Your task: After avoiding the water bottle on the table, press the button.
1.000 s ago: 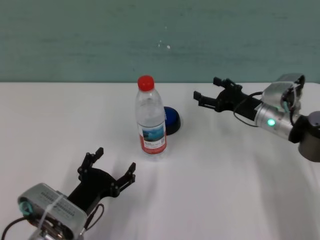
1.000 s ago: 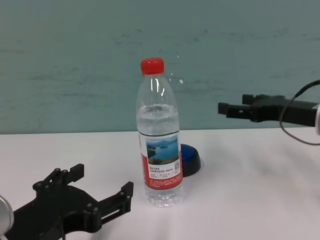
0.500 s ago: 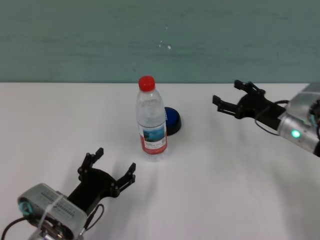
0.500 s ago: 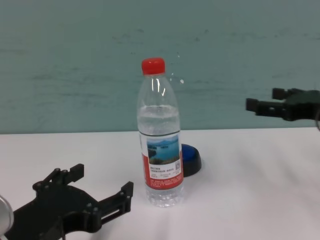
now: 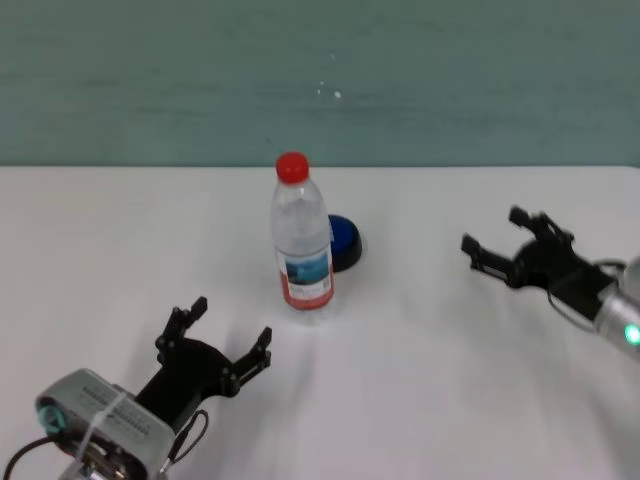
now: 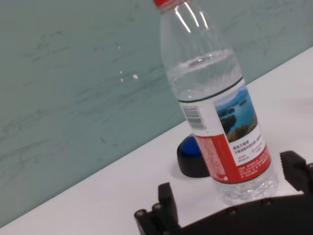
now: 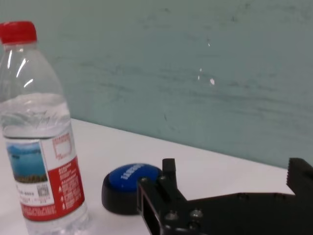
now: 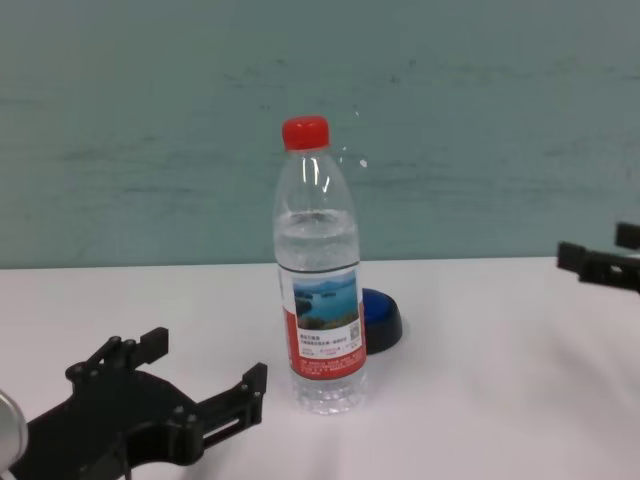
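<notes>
Water bottle (image 5: 301, 245): upright on table (image 5: 450, 380), roughly centre, red cap on, partly filled w/ clear liquid. Label faces robot; lake pic visible in chest view (image 8: 322, 280).

Button (image 5: 345, 240): blue dome on black base, sits on table just behind bottle and to robot's right of it. From chest view (image 8: 381, 317) bottle covers its left part. In left wrist view (image 6: 192, 157) bottle base overlaps it; touching or apart, can't tell.

Right gripper (image 5: 508, 245): right side of table, well apart from bottle and button, fingers spread w/ nothing between them. Pointed toward centre. Appears above table surface; height not clear. In chest view only finger ends (image 8: 600, 264) show at right edge. Right wrist view (image 7: 230, 196): black fingers in foreground, bottle (image 7: 39, 127) and button (image 7: 131, 187) beyond.

Left gripper (image 5: 222, 338): near edge, robot's left, nearer than bottle, fingers spread wide, holding nothing. Near bottle but not touching. Chest view (image 8: 195, 385) shows it low at the table's near edge.

Table: plain white; teal wall (image 5: 320, 80) behind.
</notes>
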